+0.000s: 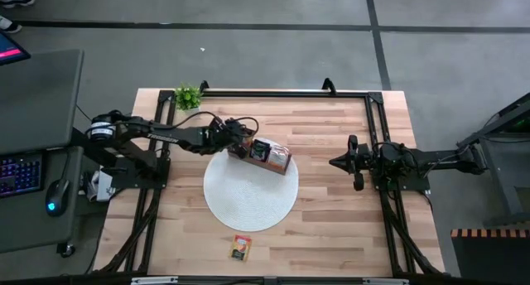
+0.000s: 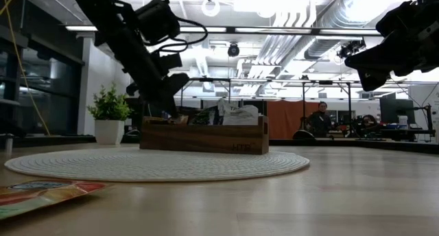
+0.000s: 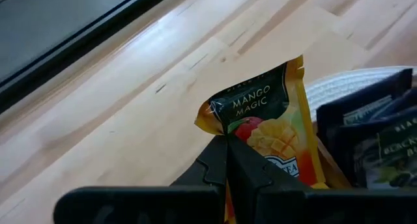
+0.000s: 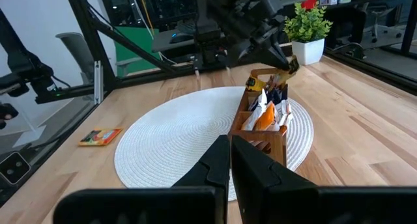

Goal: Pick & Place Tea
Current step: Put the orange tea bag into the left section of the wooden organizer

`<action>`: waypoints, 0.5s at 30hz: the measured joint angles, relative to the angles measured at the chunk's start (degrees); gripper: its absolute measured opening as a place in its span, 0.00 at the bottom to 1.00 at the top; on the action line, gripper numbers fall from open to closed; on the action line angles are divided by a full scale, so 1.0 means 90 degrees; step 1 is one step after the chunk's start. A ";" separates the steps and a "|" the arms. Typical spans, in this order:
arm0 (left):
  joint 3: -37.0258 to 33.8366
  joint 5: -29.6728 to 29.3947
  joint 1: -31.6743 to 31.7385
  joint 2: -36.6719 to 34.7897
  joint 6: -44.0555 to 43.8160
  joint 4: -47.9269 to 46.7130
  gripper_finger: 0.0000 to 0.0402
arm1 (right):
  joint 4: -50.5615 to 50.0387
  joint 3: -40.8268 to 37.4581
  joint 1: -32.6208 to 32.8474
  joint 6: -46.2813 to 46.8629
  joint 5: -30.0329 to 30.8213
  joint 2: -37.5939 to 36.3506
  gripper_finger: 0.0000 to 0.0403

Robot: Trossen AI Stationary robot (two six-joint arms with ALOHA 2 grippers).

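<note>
My left gripper [image 1: 238, 144] [image 3: 227, 146] is over the left end of the brown wooden box [image 1: 271, 156] [image 2: 204, 137] and is shut on an orange-yellow "Mango Magic" sachet [image 3: 268, 123]. The box stands on a round white mat [image 1: 248, 194] and holds several upright sachets, dark ones [image 3: 371, 133] and white-orange ones [image 4: 264, 114]. One orange sachet [image 1: 241, 248] [image 4: 100, 137] lies flat on the table near its near edge. My right gripper [image 1: 338, 162] [image 4: 230, 149] waits shut, right of the mat. My left gripper pinches the Mango Magic sachet between its two fingers [image 3: 212, 164], on one edge below the dark printed band [image 3: 242, 134]. The fingers slant down from the table's left. Most of the sachet sticks out past the fingertips, beside the box's dark sachets; whether it touches the box I cannot tell.
A small potted plant [image 1: 188, 96] [image 2: 110, 119] stands at the table's far left corner. A black frame [image 1: 374, 128] runs along the far and right sides of the table. Bare wood lies near the mat's near side and between mat and right arm.
</note>
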 joint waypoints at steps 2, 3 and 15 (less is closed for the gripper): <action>0.0002 0.0025 -0.0001 0.0079 -0.0012 0.0022 0.00 | 0.0000 0.0000 0.0002 0.0000 -0.0001 0.0000 0.03; 0.0000 0.0054 0.0001 0.0111 -0.0030 -0.0014 0.00 | 0.0000 0.0000 0.0000 0.0002 0.0000 0.0000 0.03; 0.0000 0.0283 -0.0001 0.0174 -0.0240 -0.0032 0.00 | 0.0000 0.0002 0.0002 0.0001 -0.0001 0.0000 0.03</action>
